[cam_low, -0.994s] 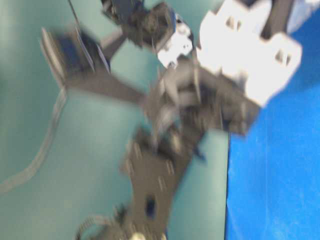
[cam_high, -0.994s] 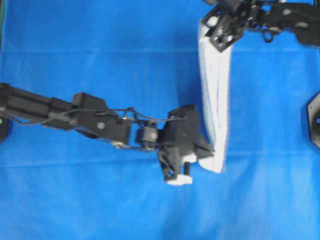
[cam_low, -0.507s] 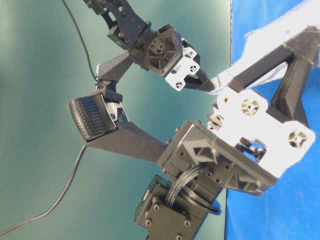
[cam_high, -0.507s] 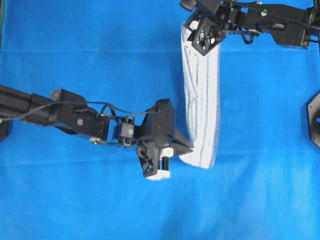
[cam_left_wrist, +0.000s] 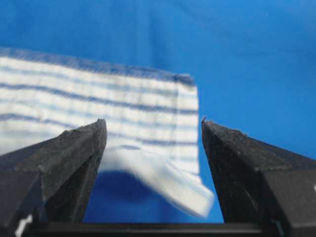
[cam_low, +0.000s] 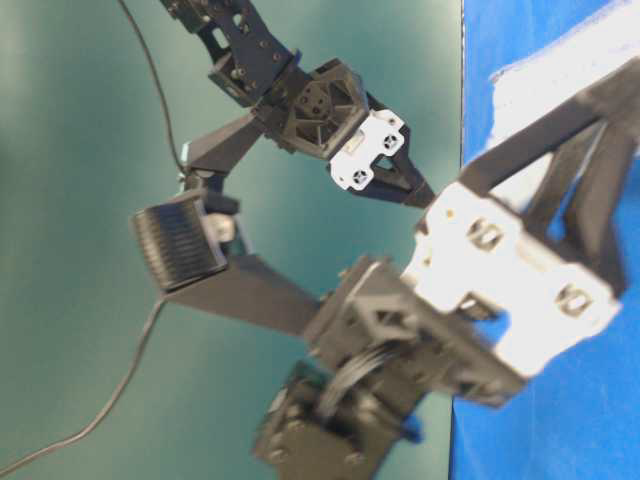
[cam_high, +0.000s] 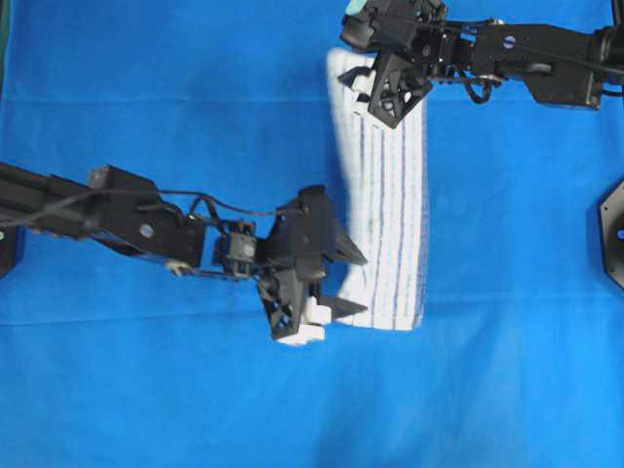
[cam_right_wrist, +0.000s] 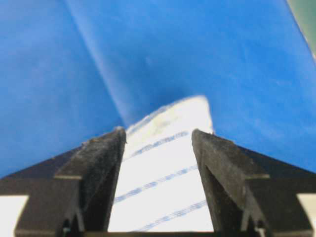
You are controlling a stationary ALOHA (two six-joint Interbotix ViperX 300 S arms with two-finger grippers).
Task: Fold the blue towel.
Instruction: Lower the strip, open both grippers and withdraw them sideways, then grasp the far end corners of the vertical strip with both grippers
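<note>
Right of centre in the overhead view: white terry towel with thin blue stripes [cam_high: 388, 205], long narrow folded strip on plain blue sheet [cam_high: 175, 88] | left gripper [cam_high: 348, 285] at towel's lower-left corner, fingers spread, grasping nothing | right gripper [cam_high: 382, 93] over towel's upper end, fingers spread, released

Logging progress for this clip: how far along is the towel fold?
Done: the white terry towel with blue stripes lies as a long, narrow folded strip on the plain blue sheet. In hand: nothing; left gripper and right gripper are open at its ends. No further fold remains.
</note>
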